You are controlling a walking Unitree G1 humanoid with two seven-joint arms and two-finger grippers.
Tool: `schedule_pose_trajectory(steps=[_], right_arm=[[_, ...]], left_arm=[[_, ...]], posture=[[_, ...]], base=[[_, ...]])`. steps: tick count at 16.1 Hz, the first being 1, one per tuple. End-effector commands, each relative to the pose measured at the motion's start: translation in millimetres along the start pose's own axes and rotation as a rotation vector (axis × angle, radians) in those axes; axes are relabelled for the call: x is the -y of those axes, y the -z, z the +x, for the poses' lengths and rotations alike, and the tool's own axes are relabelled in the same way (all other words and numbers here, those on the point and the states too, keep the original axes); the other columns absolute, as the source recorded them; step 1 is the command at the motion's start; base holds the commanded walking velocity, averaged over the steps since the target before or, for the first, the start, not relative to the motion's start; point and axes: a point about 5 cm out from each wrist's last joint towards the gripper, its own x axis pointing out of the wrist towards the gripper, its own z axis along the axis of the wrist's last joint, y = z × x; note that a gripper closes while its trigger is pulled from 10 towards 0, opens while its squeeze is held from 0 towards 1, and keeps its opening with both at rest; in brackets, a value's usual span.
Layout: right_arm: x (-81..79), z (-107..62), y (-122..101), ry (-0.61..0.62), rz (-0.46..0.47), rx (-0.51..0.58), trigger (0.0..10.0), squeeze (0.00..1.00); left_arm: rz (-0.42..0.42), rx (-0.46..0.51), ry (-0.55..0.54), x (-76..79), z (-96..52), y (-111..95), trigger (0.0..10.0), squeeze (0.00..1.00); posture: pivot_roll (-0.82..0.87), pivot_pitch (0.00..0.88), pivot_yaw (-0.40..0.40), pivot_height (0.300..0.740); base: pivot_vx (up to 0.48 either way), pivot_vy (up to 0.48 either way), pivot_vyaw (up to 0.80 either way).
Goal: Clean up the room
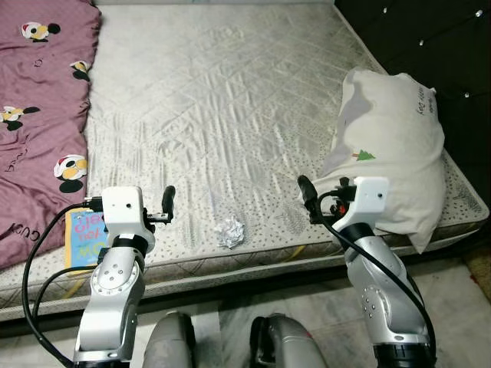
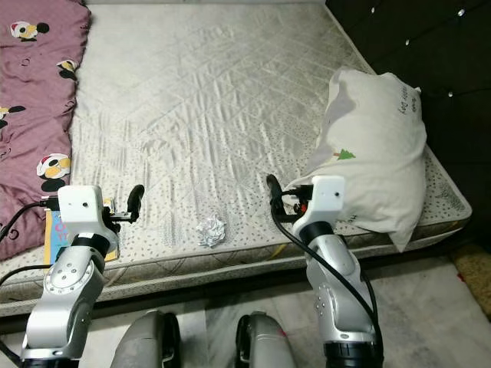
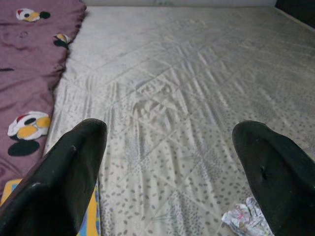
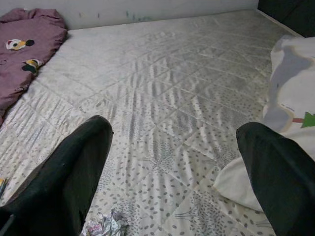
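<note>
Sitting low center on the mattress (image 1: 230, 115) is a crumpled paper (image 1: 230, 232). Left gripper (image 3: 172, 162) and right gripper (image 4: 177, 162) both hover spread wide. Pillow (image 1: 391, 146) at right has unreadable writing; book (image 1: 83, 238) lower left.

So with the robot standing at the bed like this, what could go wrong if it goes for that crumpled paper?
The crumpled paper lies near the mattress edge, so a clumsy grab could knock it to the floor. It is small and light, so the open jaws of the left gripper might pinch the cover instead. The right gripper hovers close to the pillow and could nudge it as it reaches.
</note>
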Motion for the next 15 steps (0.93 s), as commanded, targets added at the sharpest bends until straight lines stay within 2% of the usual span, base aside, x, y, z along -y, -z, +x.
schedule_pose_trajectory(steps=[1,5,10,12,15], right_arm=[[2.6,-1.4,1.5,0.004,-0.005,-0.006,10.0,0.0],[2.4,-0.3,1.3,-0.005,-0.002,-0.001,10.0,0.0],[-3.9,8.6,-1.8,-0.067,-0.008,0.013,10.0,0.0],[-7.5,12.7,-2.1,-0.085,-0.001,0.013,10.0,0.0],[-12.1,11.3,0.8,-0.122,-0.015,0.009,10.0,0.0]], left_arm=[[0.002,-0.013,-0.006,0.4,-2.7,3.6,10.0,0.0],[-0.004,-0.007,-0.03,-0.6,0.9,1.8,10.0,0.0],[0.036,0.033,-0.063,-6.2,4.3,-5.3,10.0,0.0],[0.035,0.022,-0.09,-11.3,1.5,-2.6,10.0,0.0],[0.037,0.01,-0.093,-10.1,-0.7,2.6,10.0,0.0]], posture=[[-0.02,0.185,-0.071,0.641],[-0.02,0.18,-0.069,0.606],[0.0,0.168,-0.066,0.606],[0.01,0.17,-0.074,0.606],[0.01,0.169,-0.073,0.606]], base=[[0.0,0.0,0.0],[0.0,0.0,0.0],[0.0,0.0,0.0],[0.0,0.0,0.0],[0.0,0.0,0.0]])
